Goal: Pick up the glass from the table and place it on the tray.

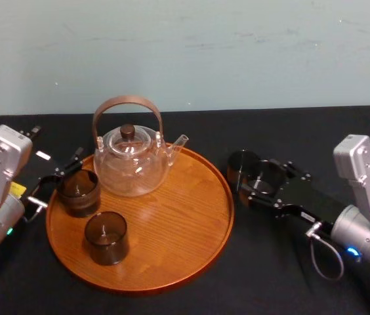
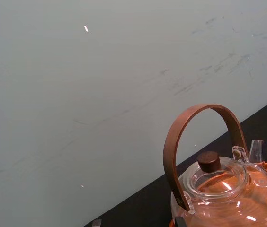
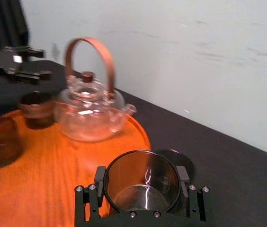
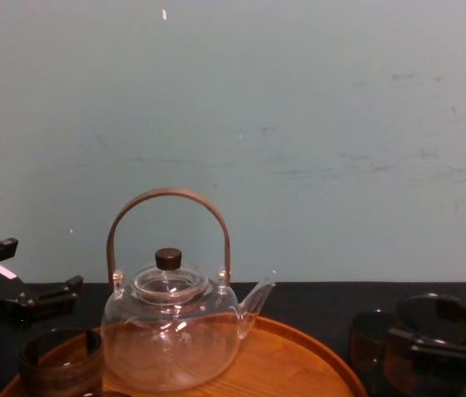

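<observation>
our right gripper (image 1: 264,180) pinches the glass (image 3: 142,184) with its fingers, just right of the tray (image 1: 172,216), over the desk (image 1: 270,275). the tray lies left of the glass, so we think it must go left. the left gripper (image 1: 57,178) sits by the tray's left rim, fingers spread.

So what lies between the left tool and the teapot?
A dark glass on the tray, seen in head view. The right tool holds another glass beside the tray.

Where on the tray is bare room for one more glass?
Bare: right half of the tray, between teapot, front glass and rim; the right pincer holds a new glass beyond. Crowded: left, rear glass and left pincer at rim.
</observation>
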`<control>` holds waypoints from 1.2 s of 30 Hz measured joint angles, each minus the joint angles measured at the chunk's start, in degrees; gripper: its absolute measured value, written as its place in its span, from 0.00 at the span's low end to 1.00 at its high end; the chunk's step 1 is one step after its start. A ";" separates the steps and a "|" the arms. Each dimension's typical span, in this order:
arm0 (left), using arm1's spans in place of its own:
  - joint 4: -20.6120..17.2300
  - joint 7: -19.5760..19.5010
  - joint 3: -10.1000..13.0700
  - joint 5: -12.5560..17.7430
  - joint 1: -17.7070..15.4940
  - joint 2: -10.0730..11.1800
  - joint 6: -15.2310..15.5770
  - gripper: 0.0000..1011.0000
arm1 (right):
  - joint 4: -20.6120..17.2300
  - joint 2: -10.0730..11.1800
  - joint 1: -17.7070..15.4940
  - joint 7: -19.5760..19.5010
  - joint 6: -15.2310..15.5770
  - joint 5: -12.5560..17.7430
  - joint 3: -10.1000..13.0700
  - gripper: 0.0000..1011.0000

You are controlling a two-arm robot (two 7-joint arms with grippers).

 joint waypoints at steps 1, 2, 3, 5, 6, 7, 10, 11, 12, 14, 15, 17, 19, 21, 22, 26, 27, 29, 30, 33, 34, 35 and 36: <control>0.00 0.00 0.00 0.00 0.00 0.00 0.00 0.99 | -0.27 -0.03 0.05 0.22 -0.04 -0.03 -0.28 0.90; 0.00 0.00 0.00 0.00 0.00 0.00 0.00 0.99 | -0.50 -0.06 0.12 0.44 -0.08 -0.05 -0.57 0.90; 0.00 0.00 0.00 0.00 0.00 0.00 0.00 0.99 | -0.69 -0.10 0.19 0.65 -0.12 -0.08 -0.89 0.90; 0.00 0.00 0.00 0.00 0.00 0.00 0.00 0.99 | -1.21 -0.29 0.42 1.23 -0.21 -0.09 -1.82 0.90; 0.00 0.00 0.00 0.00 0.00 0.00 0.00 0.99 | -1.34 -0.37 0.51 1.40 -0.23 -0.09 -2.12 0.90; 0.00 0.00 0.00 0.00 0.00 0.00 0.00 0.99 | -1.44 -0.45 0.61 1.62 -0.27 -0.09 -2.38 0.90; 0.00 0.00 0.00 0.00 0.00 0.00 0.00 0.99 | -1.70 -0.83 1.13 2.34 -0.35 -0.05 -3.74 0.90; 0.00 0.00 0.00 0.00 0.00 0.00 0.00 0.99 | -1.71 -1.05 1.42 2.65 -0.37 -0.04 -4.38 0.90; 0.00 0.00 0.00 0.00 0.00 0.00 0.00 0.99 | -1.72 -1.17 1.58 2.76 -0.39 -0.04 -4.71 0.90; 0.00 0.00 0.00 0.00 0.00 0.00 0.00 0.99 | -1.70 -1.45 1.92 3.06 -0.45 -0.02 -5.49 0.90; 0.00 0.00 0.00 0.00 0.00 0.00 0.00 0.99 | -1.59 -1.66 2.19 3.27 -0.50 0.01 -6.07 0.90; 0.00 0.00 0.00 0.00 0.00 0.00 0.00 0.99 | -1.43 -1.89 2.47 3.45 -0.55 0.06 -6.59 0.90; 0.00 0.00 0.00 0.00 0.00 0.00 0.00 0.99 | -1.24 -2.08 2.73 3.63 -0.60 0.10 -7.07 0.90; 0.00 0.00 0.00 0.00 0.00 0.00 0.00 0.99 | -0.89 -2.38 3.16 3.94 -0.66 0.19 -7.83 0.90; 0.00 0.00 0.00 0.00 0.00 0.00 0.00 0.99 | -0.77 -2.49 3.28 4.04 -0.67 0.22 -8.09 0.90; 0.00 0.00 0.00 0.00 0.00 0.00 0.00 0.99 | 0.22 -3.15 4.17 4.58 -0.89 0.41 -9.41 0.90; 0.00 0.00 0.00 0.00 0.00 0.00 0.00 0.99 | 0.36 -3.24 4.30 4.65 -0.91 0.43 -9.58 0.90; 0.00 0.00 0.00 0.00 0.00 0.00 0.00 0.99 | 0.70 -3.48 4.61 4.83 -0.93 0.46 -10.02 0.90; 0.00 0.00 0.00 0.00 0.00 0.00 0.00 0.99 | 1.07 -3.71 4.91 4.96 -0.93 0.50 -10.47 0.90; 0.00 0.00 0.00 0.00 0.00 0.00 0.00 0.99 | 1.82 -4.15 5.51 5.29 -1.02 0.61 -11.25 0.90; 0.00 0.00 0.00 0.00 0.00 0.00 0.00 0.99 | 2.02 -4.27 5.68 5.37 -1.04 0.62 -11.47 0.90; 0.00 0.00 0.00 0.00 0.00 0.00 0.00 0.99 | 2.37 -4.46 5.96 5.52 -1.05 0.63 -11.83 0.90; 0.00 0.00 0.00 0.00 0.00 0.00 0.00 0.99 | 2.55 -4.57 6.11 5.61 -1.05 0.63 -12.05 0.90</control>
